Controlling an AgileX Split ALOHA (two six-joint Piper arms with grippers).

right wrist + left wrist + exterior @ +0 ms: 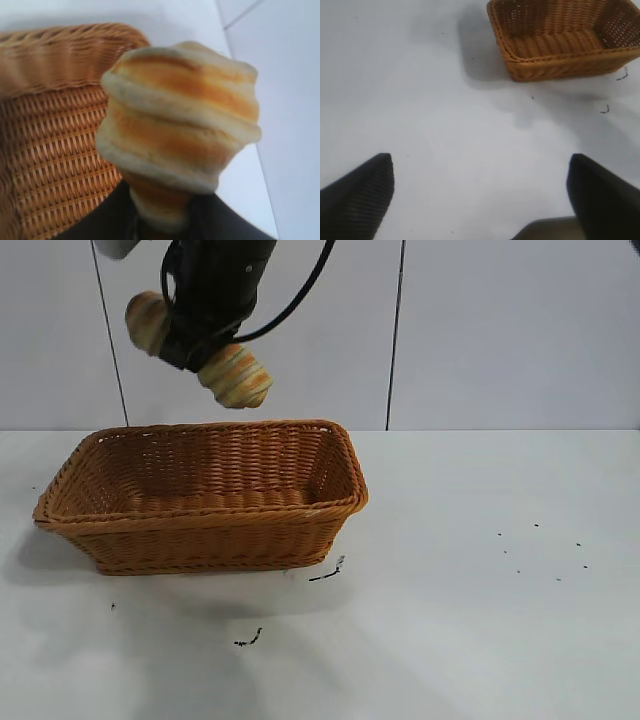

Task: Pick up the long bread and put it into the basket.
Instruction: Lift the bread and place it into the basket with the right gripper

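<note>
White table (480,620) under grey wall panels: right gripper (205,345) clamped on the long bread (236,376) midway, loaf tilted in air at 12 o'clock over the basket (200,530), whose bare weave all the views show; left gripper (480,195) jaws apart, parked, table specks nearby.
</note>
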